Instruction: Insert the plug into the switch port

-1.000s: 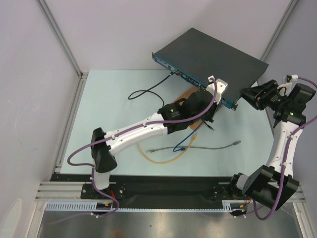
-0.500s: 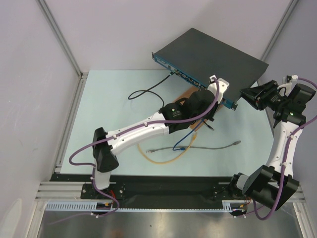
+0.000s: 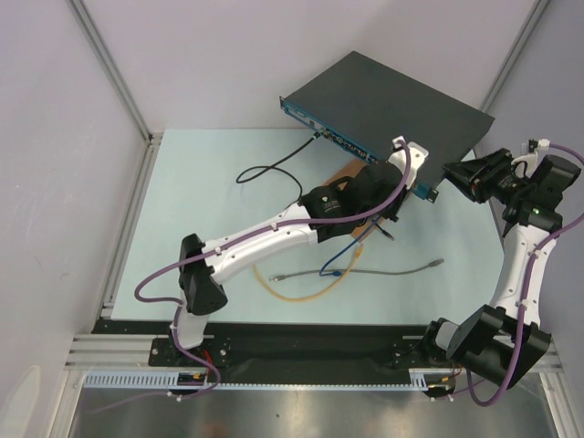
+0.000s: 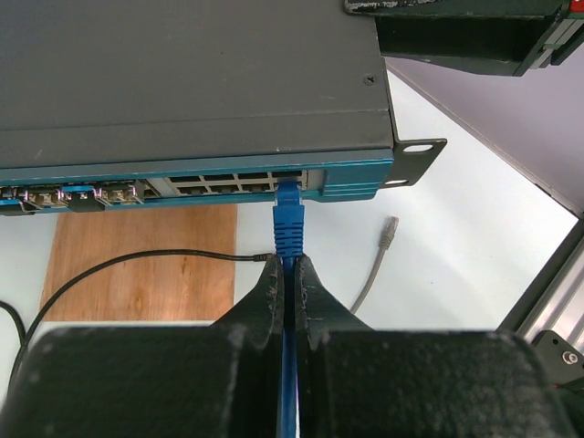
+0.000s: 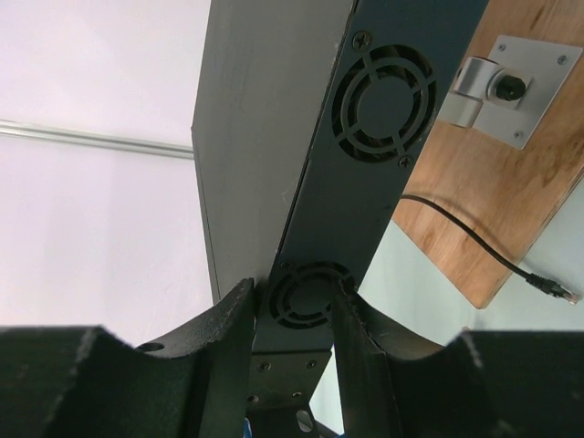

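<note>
Left wrist view, centre: the left claw (image 4: 287,266) is closed on the blue cable (image 4: 287,365) just behind its plug (image 4: 288,217). The plug's tip sits at a socket near the right end of the teal front of the switch (image 4: 182,73); whether it is fully seated cannot be told. A board (image 4: 137,260) lies under that front. Right wrist view: the right claw (image 5: 292,297) straddles the switch's vented end, but whether it is gripping or loose cannot be told. Overhead, lower centre: a grey cable (image 3: 401,270) lies on the bench (image 3: 210,201).
</note>
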Controlling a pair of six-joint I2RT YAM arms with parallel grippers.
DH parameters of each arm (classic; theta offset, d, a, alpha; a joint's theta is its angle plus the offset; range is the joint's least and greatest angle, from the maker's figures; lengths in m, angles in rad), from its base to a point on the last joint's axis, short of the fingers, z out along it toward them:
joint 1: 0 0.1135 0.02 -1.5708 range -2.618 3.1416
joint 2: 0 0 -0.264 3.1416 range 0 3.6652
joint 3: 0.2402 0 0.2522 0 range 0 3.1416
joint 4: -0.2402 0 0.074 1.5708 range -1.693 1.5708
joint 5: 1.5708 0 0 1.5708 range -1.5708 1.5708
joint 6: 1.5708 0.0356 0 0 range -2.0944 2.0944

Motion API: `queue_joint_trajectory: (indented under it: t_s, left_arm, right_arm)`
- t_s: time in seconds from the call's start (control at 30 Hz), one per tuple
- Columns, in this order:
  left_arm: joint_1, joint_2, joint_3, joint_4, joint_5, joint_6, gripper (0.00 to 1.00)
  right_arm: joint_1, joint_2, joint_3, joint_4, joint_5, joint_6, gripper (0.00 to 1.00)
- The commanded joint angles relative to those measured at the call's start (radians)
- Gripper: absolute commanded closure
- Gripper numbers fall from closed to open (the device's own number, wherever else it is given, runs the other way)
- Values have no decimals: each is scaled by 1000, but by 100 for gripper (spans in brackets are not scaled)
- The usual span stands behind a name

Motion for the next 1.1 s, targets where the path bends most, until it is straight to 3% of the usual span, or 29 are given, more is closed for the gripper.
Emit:
queue_joint_trajectory:
  t_s: [0.0, 0.47, 1.07]
  left_arm:
    - [5, 38, 66, 121, -24, -8, 100]
    - [13, 122, 192, 184, 11, -43, 100]
    - [13, 187, 225, 315, -49, -83, 100]
  right_arm:
    - [102, 0, -21, 72, -45, 18, 99]
    - [129, -16, -70, 75, -44, 29, 100]
    - [152, -39, -110, 87, -42, 46, 100]
